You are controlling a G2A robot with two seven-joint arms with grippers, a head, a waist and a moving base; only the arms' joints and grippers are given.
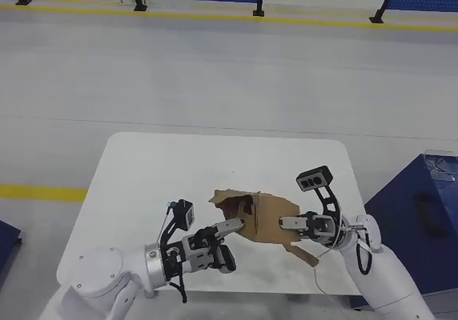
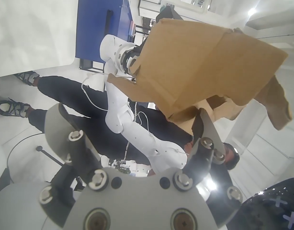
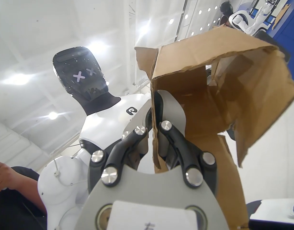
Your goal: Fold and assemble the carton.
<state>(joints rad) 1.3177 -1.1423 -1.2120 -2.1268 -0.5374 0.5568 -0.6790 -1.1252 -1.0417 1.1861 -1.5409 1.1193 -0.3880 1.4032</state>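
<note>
**A:** Where's the carton?

**B:** The carton [image 1: 265, 216] is over the front part of the counter [image 1: 173, 164], between the two arms. It's part-opened, with ragged flaps hanging loose.

**A:** And the right jaws?

**B:** Clamped on one carton wall, one on each side of its edge.

**A:** What about the left jaws?

**B:** Wide apart. One finger [image 2: 205, 125] touches the carton at its open end. The other stands well off it.

**A:** Is it resting on the counter?

**B:** No, it's held up in the air; the left wrist view looks at its underside from below.
</note>
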